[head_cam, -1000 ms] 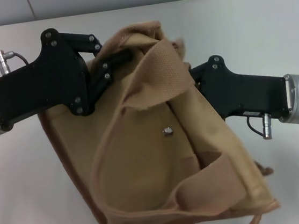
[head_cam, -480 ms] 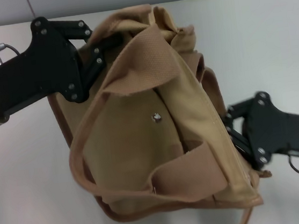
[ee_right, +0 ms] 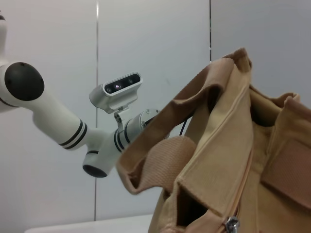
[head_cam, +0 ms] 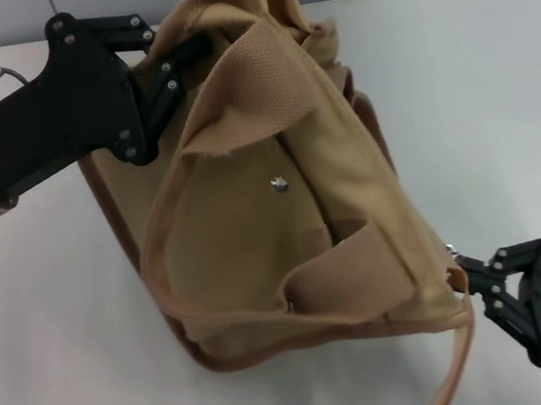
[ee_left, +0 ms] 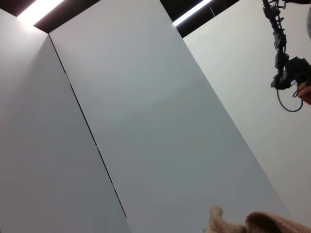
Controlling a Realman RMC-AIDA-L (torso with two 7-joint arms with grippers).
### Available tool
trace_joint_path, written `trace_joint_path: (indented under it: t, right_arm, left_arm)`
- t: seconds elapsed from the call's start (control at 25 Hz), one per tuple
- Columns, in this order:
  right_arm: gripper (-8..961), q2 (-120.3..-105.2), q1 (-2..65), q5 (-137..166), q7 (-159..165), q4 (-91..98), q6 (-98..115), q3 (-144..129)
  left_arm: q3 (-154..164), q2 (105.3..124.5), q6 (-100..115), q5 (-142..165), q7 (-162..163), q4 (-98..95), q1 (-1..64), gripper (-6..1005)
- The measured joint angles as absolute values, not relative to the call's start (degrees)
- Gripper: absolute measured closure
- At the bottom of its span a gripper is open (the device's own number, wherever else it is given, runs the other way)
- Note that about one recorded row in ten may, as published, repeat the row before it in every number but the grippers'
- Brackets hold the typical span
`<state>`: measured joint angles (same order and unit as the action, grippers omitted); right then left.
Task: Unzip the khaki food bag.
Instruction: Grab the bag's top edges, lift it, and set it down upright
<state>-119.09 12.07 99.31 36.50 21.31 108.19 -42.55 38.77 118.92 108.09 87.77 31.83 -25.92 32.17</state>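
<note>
The right gripper [head_cam: 462,269] has dropped toward the near right corner of the bag [head_cam: 253,224] since a second ago, and the bag is still tilted much as before. The left gripper [head_cam: 196,50] stays clamped on the bag's far top edge, holding it up over the table [head_cam: 492,89]. Whether the right fingers pinch anything, I cannot tell. One bag, two handles, one stud [head_cam: 279,184], one zipper pull [ee_right: 232,224].
</note>
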Motion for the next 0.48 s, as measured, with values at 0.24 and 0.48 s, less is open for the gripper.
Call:
trace_joint_path:
  t: [0.24, 0.48]
  right_arm:
    - [931, -119.15, 10.24, 91.6, 40.04, 17.69, 110.47, -30.25]
    - [896, -119.26, 11.29, 90.43, 44.81, 15.15, 110.74, -18.91]
  left_arm:
    - [38.88, 119.16, 106.46, 85.25, 28.54, -20.12, 34.95, 846]
    - [38.7, 119.19, 104.17, 77.5, 19.75, -4.7, 39.98, 843]
